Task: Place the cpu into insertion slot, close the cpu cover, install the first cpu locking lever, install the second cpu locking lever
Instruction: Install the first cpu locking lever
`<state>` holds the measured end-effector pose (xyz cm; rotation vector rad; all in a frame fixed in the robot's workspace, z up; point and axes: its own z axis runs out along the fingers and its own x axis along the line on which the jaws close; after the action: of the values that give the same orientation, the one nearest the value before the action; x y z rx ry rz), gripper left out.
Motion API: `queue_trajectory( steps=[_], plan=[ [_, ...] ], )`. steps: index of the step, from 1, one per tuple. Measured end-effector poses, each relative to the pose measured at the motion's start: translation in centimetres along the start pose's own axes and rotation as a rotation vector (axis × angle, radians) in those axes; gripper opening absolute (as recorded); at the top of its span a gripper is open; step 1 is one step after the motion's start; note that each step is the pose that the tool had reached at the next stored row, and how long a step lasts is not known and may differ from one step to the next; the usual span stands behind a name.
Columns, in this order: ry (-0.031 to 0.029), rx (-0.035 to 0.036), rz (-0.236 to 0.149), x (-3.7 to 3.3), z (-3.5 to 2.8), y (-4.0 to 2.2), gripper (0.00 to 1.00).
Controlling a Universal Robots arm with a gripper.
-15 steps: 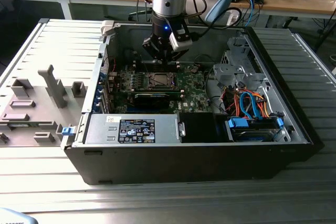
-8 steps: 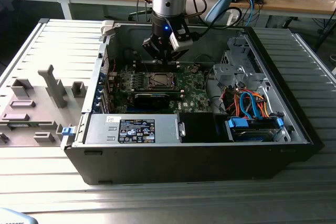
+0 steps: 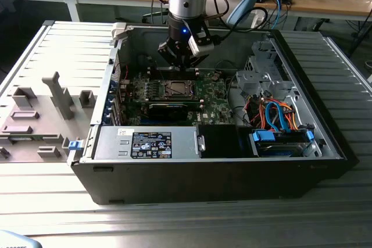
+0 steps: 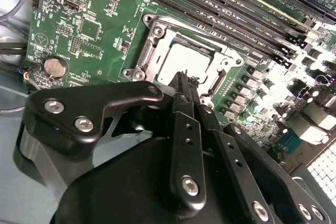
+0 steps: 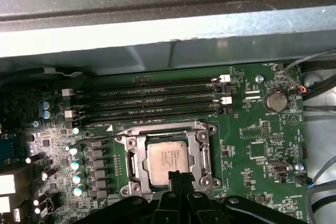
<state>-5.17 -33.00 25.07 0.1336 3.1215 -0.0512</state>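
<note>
The cpu (image 5: 168, 156) (image 4: 185, 60) lies flat in the insertion slot (image 3: 176, 89) on the green board, its dull silver top showing. The cpu cover (image 5: 202, 149) (image 4: 149, 51) lies down around it as a silvery frame. My gripper (image 5: 176, 178) (image 4: 181, 80) (image 3: 178, 65) hangs just above the socket's edge, fingers shut together with nothing between them. Its tips overlap the rim of the cover in both wrist views. A thin wire lever (image 5: 89, 139) sticks out sideways from the socket.
The board sits deep in an open computer case (image 3: 104, 85) with steel walls all round. Long memory slots (image 5: 152, 103) run beside the socket. A black card (image 3: 171, 107), a drive cage (image 3: 258, 76), coloured cables (image 3: 279, 117) and the power supply (image 3: 145, 142) crowd the case.
</note>
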Motion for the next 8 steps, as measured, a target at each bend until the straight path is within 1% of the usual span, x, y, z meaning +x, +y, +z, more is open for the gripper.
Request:
queue_trajectory(
  steps=[8],
  plan=[
    [-0.0005,-0.0003,-0.016,0.0,0.0,0.0,0.11]
  ],
)
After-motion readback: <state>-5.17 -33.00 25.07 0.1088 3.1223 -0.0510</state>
